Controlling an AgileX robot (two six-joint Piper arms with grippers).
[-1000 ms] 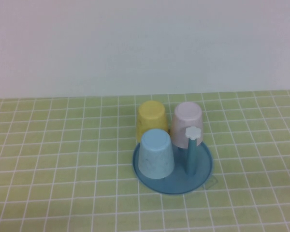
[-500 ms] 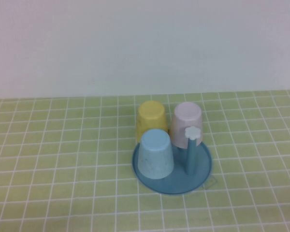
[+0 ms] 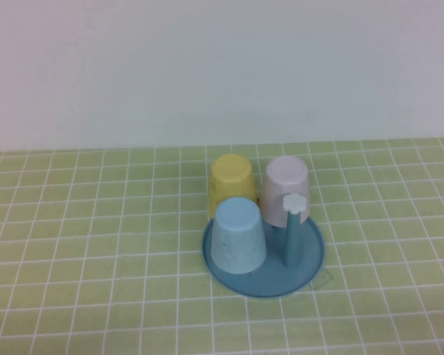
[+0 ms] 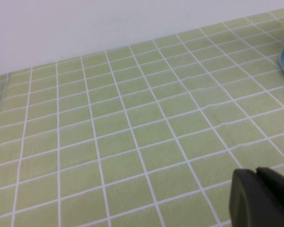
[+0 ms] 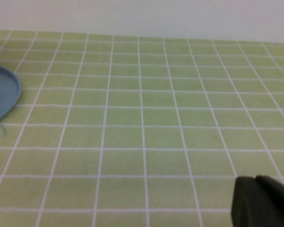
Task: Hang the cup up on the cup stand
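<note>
Cup [image 3: 238,235], the light blue one, sits upside down on the front left part of the cup stand [image 3: 311,268], covering whatever peg is under it. Nothing differs from a second ago or half a second ago: the cups, the stand and the green gridded tabletop [image 3: 89,244] look the same in the high view. A yellow cup [image 3: 231,180] and a pale pink cup [image 3: 287,185] stand inverted behind the blue one, and one bare peg [image 3: 291,235] with a white flower cap rises at the stand's right side, in front of the pink cup.

Neither arm shows in the high view. The left hand [image 4: 261,198] appears only as a dark block at the edge of its wrist view, low over the tabletop and well apart from the stand, whose blue rim is cut off at the frame edge. The right hand [image 5: 260,201] shows likewise in its own view. Both hands have their fingers pressed together, gripping nothing.
</note>
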